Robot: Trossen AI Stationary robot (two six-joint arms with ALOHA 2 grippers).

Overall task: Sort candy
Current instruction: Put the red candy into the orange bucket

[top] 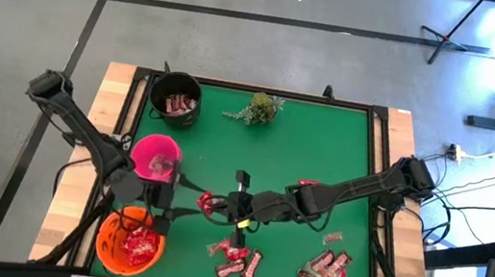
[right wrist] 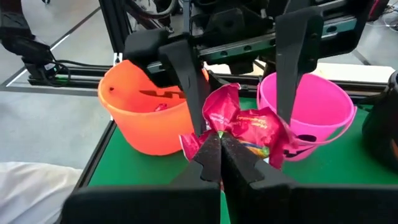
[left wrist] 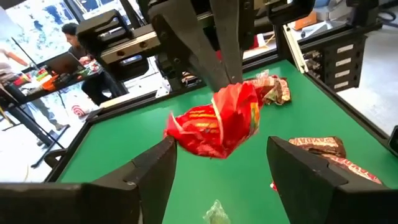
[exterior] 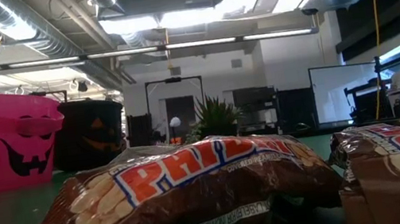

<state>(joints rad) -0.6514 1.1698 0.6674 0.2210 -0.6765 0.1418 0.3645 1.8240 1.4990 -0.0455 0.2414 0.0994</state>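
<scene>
Right wrist view: right claw (right wrist: 219, 144) pinches red candy packet (right wrist: 244, 127) between open left claw fingers (right wrist: 186, 68)

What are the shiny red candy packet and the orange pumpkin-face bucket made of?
The shiny red candy packet looks like thin crinkly plastic or foil film: it creases and glints. The orange pumpkin-face bucket looks like smooth moulded plastic, with even walls and a soft sheen.

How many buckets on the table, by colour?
Black bucket: 1
Pink bucket: 1
Orange bucket: 1
Total: 3
</scene>
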